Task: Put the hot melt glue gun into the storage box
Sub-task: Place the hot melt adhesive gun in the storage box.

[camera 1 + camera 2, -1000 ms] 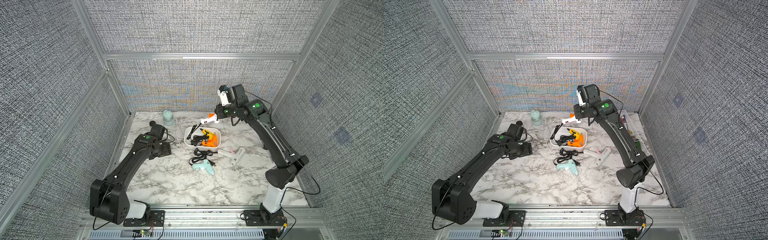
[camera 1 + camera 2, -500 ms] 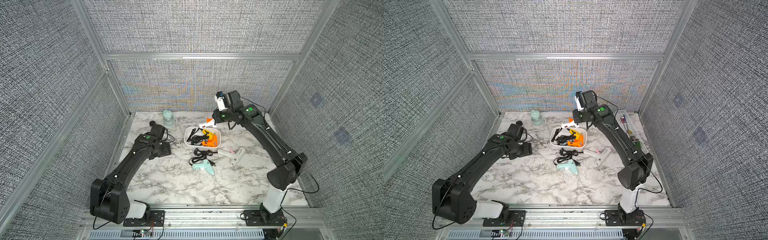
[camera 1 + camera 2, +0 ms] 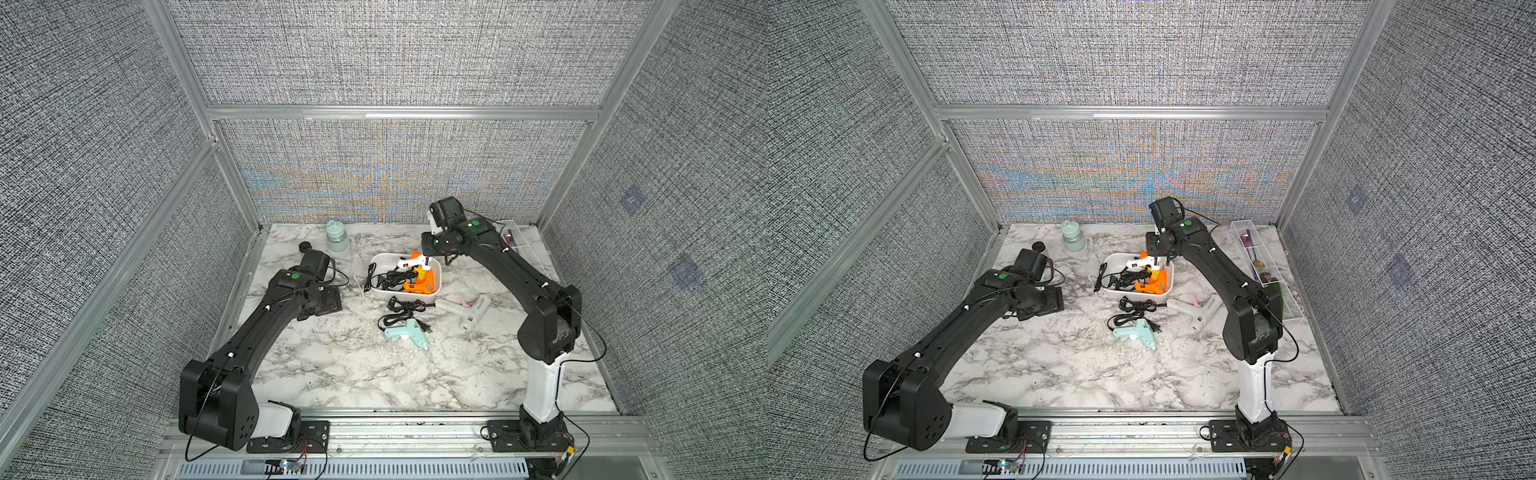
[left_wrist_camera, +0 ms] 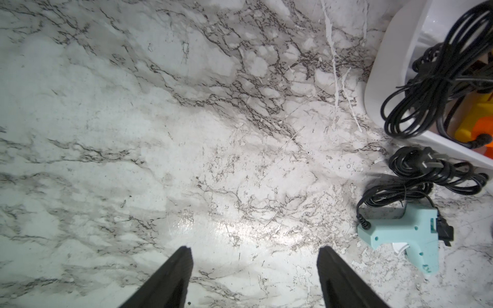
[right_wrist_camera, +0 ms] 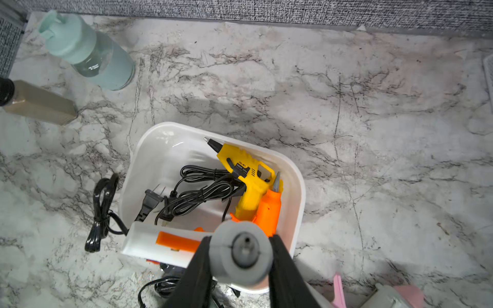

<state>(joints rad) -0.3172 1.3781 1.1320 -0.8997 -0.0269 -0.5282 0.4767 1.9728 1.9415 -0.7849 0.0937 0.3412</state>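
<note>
storage box point(image 5: 160, 149): plain white.
white glue gun point(image 5: 141, 240): you see an orange trigger, grey rear.
yellow glue gun point(image 5: 248, 170): black trim.
table point(image 3: 332, 365): white marble, grey veins.
mint glue gun point(image 3: 405, 334), 6 o'clock of box: black cord, trigger probably white.

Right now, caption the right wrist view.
Right claw holds white glue gun over storage box containing yellow gun, orange gun.

so the white hot melt glue gun point(image 3: 411, 261) with orange trigger and nozzle is pinched at its grey rear end by the right gripper point(image 5: 241, 240), low over the back right corner of the white rounded plastic storage box point(image 3: 384, 262). The box sits upright, mid-tabletop toward the back edge.
</note>
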